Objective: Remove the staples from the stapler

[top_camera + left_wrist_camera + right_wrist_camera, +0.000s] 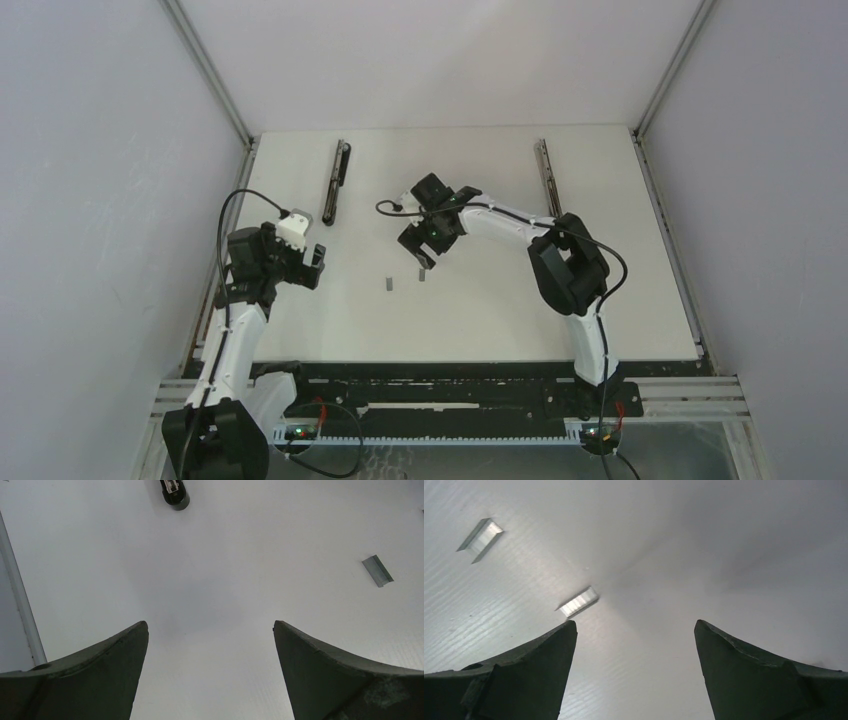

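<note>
The right arm is reaching inward over the surface (500, 320), its right claw (420, 256) hanging released and empty above two staples (579, 601), one just beside a fingertip. The left claw (316, 266) is hovering released and empty at the left edge. One stapler (335, 182) is lying opened flat at the far left.

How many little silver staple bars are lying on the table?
2. One staple bar lies near the middle of the table. The second staple bar sits close by, just right of it in the top view. More could be hidden from view.
</note>
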Available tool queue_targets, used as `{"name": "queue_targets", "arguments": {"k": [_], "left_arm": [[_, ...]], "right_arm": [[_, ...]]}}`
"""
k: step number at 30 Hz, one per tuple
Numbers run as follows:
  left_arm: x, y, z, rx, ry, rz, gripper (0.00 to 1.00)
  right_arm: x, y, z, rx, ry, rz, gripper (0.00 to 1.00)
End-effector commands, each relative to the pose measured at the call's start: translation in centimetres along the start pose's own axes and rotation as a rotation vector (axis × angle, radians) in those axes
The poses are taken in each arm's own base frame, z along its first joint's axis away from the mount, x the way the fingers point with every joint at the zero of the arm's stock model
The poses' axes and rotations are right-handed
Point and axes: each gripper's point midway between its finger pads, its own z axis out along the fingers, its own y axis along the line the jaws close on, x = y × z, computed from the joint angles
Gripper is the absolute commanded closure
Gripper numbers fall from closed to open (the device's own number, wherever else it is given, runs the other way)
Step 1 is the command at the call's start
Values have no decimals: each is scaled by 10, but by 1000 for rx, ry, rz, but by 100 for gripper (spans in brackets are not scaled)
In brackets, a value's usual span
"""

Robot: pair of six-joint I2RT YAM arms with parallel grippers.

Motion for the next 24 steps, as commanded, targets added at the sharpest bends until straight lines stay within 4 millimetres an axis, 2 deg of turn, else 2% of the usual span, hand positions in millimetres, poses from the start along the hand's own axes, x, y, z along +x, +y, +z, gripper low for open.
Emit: {"name": "queue_targets", "arguments": {"k": [1,9,24], "left_arm": [[-9,4,-3,-8,-35,25,0],[-9,4,-3,-4,-37,26,0],[-10,4,-4,-6,-42,29,0]], "right_arm": [[-12,17,-1,-28,-18,-45,12],[-1,14,8,0,30,-70,12],[1,7,15,35,47,-71,13]]}}
